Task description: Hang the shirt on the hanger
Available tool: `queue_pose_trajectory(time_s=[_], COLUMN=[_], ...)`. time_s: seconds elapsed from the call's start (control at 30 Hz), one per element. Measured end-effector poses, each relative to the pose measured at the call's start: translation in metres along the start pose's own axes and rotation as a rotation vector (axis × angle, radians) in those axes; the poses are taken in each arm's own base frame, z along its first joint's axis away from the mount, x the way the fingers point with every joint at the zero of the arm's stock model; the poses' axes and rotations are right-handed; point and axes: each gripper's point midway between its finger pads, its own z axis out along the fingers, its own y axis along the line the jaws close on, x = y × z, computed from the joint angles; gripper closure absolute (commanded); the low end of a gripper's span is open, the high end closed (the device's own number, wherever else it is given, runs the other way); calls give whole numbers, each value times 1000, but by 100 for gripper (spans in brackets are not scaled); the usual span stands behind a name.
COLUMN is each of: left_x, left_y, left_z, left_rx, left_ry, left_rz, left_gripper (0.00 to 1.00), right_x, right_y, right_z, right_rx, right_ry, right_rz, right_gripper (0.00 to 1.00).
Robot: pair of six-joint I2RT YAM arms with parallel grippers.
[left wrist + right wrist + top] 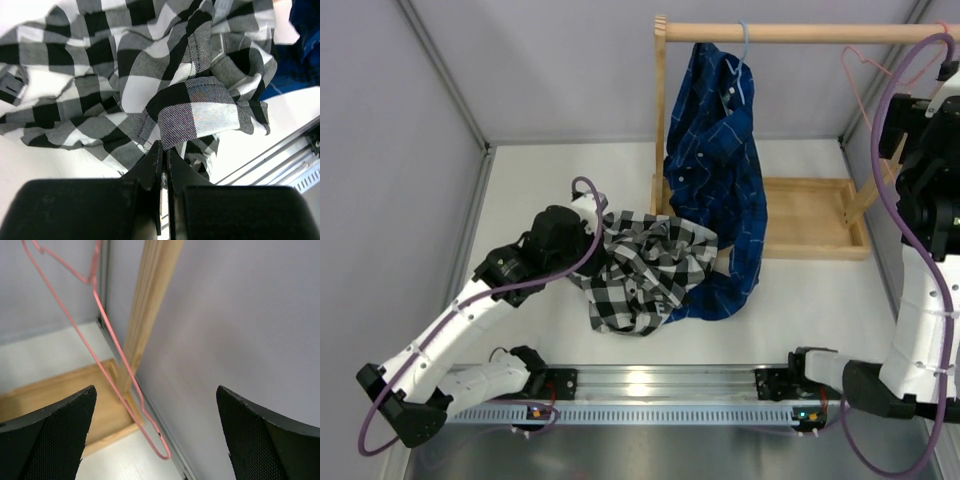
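White tabletop (550,330) inside pale grey walls, wooden rack at the back with a top rail (790,33) and a tray-like base (810,215). The shirt (640,270) lay crumpled in a heap at mid-table, its right edge touching the hem of a dark blue plaid shirt (720,150), which hung from a light blue hanger (742,60) on the rail and drooped onto the table. The left gripper (162,150) was raised above the table at the heap's left side, jaws pressed together on a fold of the check cloth (only a thin bit, right at the tips). The hanger (107,357) hung tilted from the right end of the rail, beside the rack's post and close to the right wall. The right gripper (155,390) was raised up at that end, jaws spread wide and holding nothing; in the right wrist view the pink wire ran through the gap between the fingers (55,435), no contact visible. A metal rail (660,385) ran along the near table edge between the arm bases.
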Motion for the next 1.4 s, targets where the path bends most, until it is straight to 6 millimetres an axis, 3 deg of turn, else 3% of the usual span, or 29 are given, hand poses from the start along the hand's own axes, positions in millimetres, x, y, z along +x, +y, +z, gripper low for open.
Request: queue_pose_trajectory(time_s=[0.1,0.17,0.37,0.47,0.67,0.7,0.97,1.17,1.27,1.4], left_x=[16,27,46,49,53,53,54,51,52,52], left_y=[0,0,2,3,2,2,1,0,1,1], left_z=[4,8,11,9,11,11,9,7,7,7], left_rx=[16,26,43,51,67,69,78,84,84,84], left_ry=[38,68,102,86,74,70,49,32,34,35], left_rz=[1,1,18,24,26,26,27,27,27,27], left_gripper=[100,100,100,100,100,100,100,100,100,100], right_x=[30,46,72,81,79,78,76,92,96,104], right_y=[0,13,43,53,72,74,89,94,95,95], right_z=[17,26,51,56,53,52,46,49,50,52], right_rx=[5,-50,-189,-232,-332,-345,-432,-431,-430,-412], right_ry=[81,123,201,226,217,216,204,252,263,289], right_rz=[-50,-59,-29,-24,0,2,28,41,52,66], right_gripper=[1,1,2,6,10,16,36,51,67,73])
